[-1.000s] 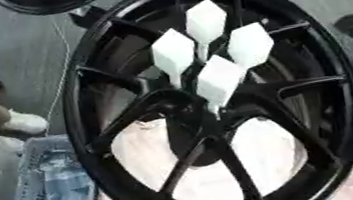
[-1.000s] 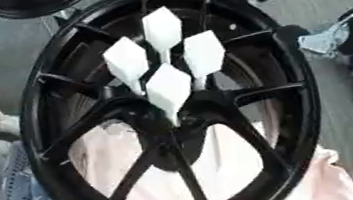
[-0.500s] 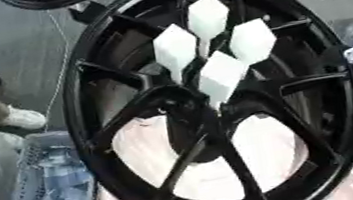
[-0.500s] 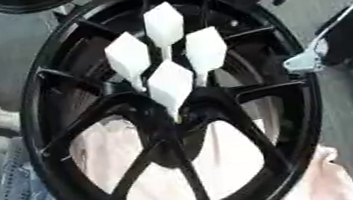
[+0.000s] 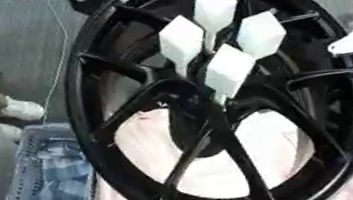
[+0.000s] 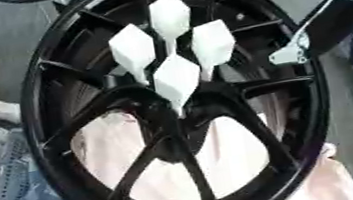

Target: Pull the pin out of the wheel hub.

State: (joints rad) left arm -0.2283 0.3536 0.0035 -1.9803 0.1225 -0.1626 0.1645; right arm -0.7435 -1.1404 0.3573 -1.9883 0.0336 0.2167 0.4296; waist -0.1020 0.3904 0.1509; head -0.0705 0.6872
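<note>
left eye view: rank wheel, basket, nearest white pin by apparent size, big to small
1. black wheel, fills most of the view.
2. basket at lower left, partly cut off by the wheel, so its full extent is unsure.
3. nearest white pin, smallest; the four pins look alike, and this one only seems bigger from nearness.

left eye view: looks down from the head, close on the large black spoked wheel rim (image 5: 97, 135), which fills the frame.
right eye view: same downward look, set slightly rightward; the rim sits further left.
shared: the rim, four white faceted pins (image 6: 179, 79), pink cloth (image 6: 225, 160), grey mesh basket (image 5: 44, 194).
</note>
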